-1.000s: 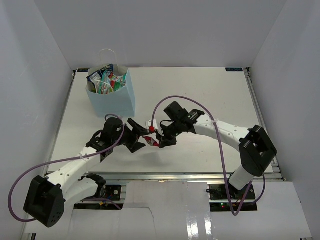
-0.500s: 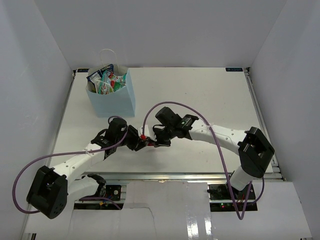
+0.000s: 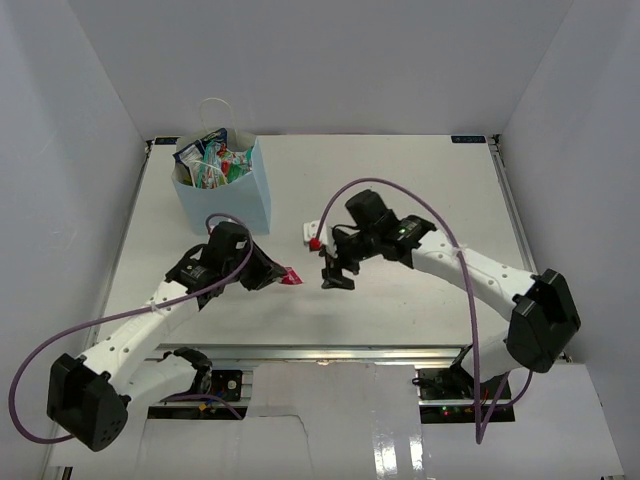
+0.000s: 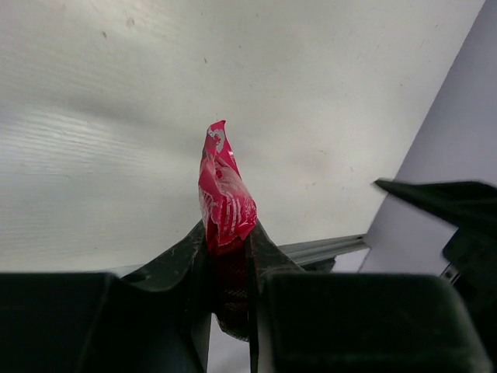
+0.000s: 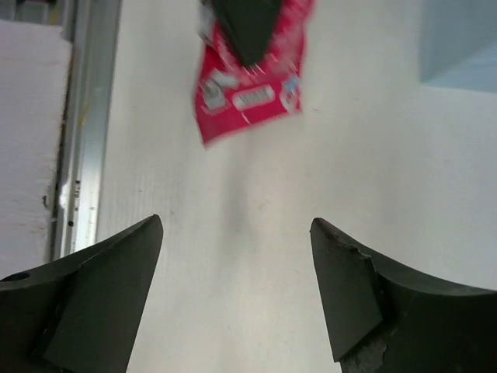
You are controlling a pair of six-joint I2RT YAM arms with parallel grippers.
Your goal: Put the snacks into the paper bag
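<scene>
So the left gripper (image 3: 276, 274) is clamped on a red candy packet (image 4: 225, 194). In the left wrist view you can see both black fingers (image 4: 183, 252) pinching the bottom edge, with the crinkly top of the packet sticking up past the tips. It's held up off the white table (image 3: 400, 190), roughly in the middle of the near half. From above, the packet pokes out to the right of the left gripper, toward the other arm. The right gripper (image 5: 237, 225) is wide open with nothing in it, and its two dark fingers are spread far apart over bare table. Its wrist cam looks straight at the packet, which is a bit blurry there, red with some white print and one of the left gripper's dark fingertips over its top edge. The two grippers are close but not touching, and there's a small gap between the packet and the right fingers in the overhead shot. The paper bag (image 3: 235, 205) stands upright at the far left of the table, light blue, with a white cord handle (image 3: 214, 105) looping up behind it. It's beyond the left gripper and clear of it. Several other snacks (image 3: 210, 165) are already stuffed into its open top. I can make out green and blue-white wrappers, but can't really count them.
</scene>
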